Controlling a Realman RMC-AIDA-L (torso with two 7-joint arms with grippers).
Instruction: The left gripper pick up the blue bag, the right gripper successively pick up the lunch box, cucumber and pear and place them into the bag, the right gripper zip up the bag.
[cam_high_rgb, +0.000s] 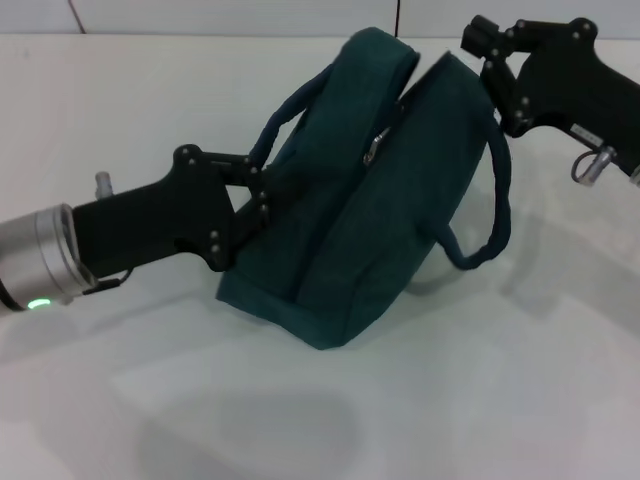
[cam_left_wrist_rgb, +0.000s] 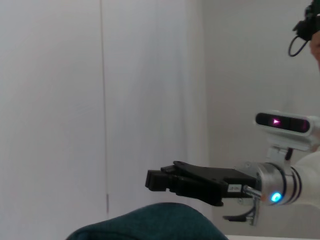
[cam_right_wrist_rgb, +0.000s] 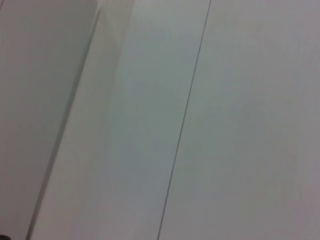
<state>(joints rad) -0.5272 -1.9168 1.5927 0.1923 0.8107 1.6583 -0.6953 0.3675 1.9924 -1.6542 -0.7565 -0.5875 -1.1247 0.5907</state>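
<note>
White tabletop (cam_high_rgb: 120, 400) filled the head view, with the blue bag (cam_high_rgb: 370, 190) standing tilted at centre frame. No lunch box, cucumber or pear showed anywhere, so I judged them already packed (the bag's inside was hidden). The zipper (cam_high_rgb: 375, 148) looked mostly drawn, its silver pull near the top, so the task seemed close to its end. At centre left, the left hand (cam_high_rgb: 255, 205) was closed on the bag's side by the near handle. At upper right, the right hand (cam_high_rgb: 487, 50) sat against the bag's top edge; I could not tell whether it was open.
</note>
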